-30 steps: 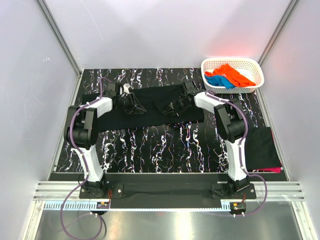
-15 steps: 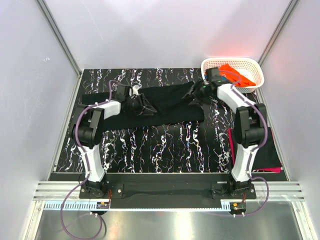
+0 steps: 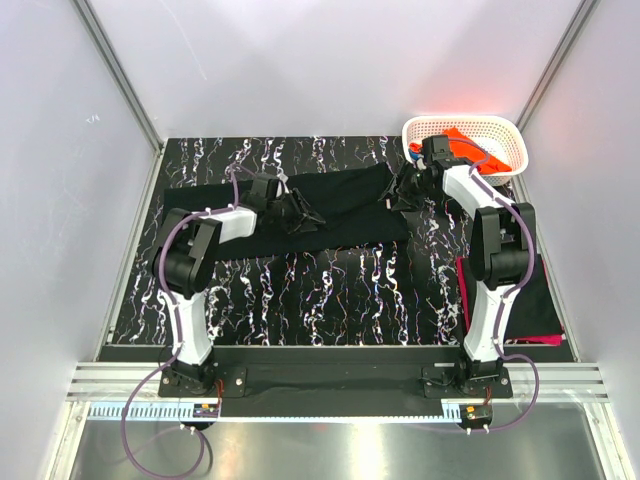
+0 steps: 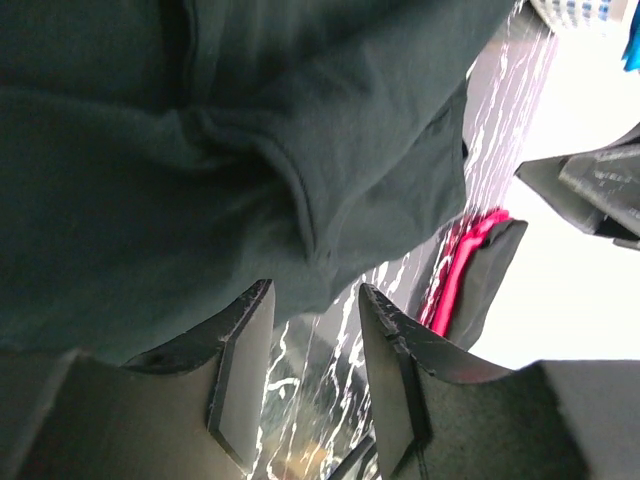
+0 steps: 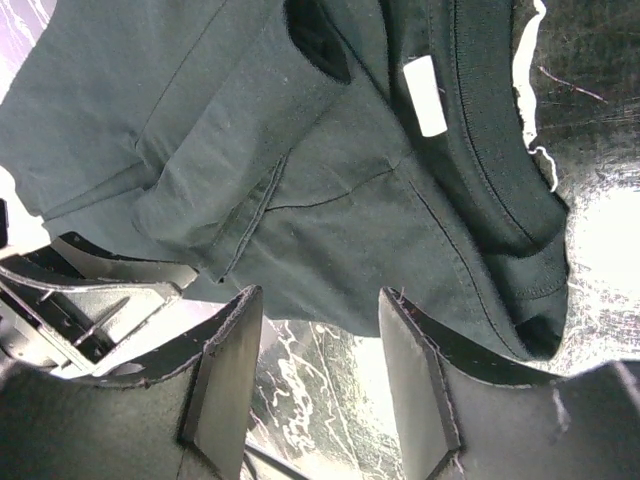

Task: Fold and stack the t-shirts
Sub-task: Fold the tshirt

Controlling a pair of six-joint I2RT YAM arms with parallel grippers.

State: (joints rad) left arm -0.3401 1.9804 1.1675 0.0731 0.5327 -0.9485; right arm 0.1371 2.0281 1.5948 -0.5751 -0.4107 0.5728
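A large black t-shirt [image 3: 345, 205] lies spread across the back of the table. My left gripper [image 3: 303, 217] is open and empty, low over the shirt's middle. In the left wrist view its jaws [image 4: 313, 293] stand apart just off the shirt's [image 4: 200, 150] near hem. My right gripper [image 3: 399, 194] is open and empty at the shirt's right end. In the right wrist view its jaws [image 5: 320, 297] stand apart by the hem, with the collar and a white label [image 5: 425, 95] beyond. Orange [image 3: 470, 147] and blue shirts lie in the basket.
The white lattice basket [image 3: 500, 127] stands at the back right, close behind my right arm. A folded black shirt [image 3: 525, 290] with magenta [image 3: 545, 339] under it lies at the right edge, also in the left wrist view [image 4: 462, 265]. White walls enclose the table.
My right gripper has swung from over the shirt's middle to its right end by the basket. My left gripper has moved right along the shirt.
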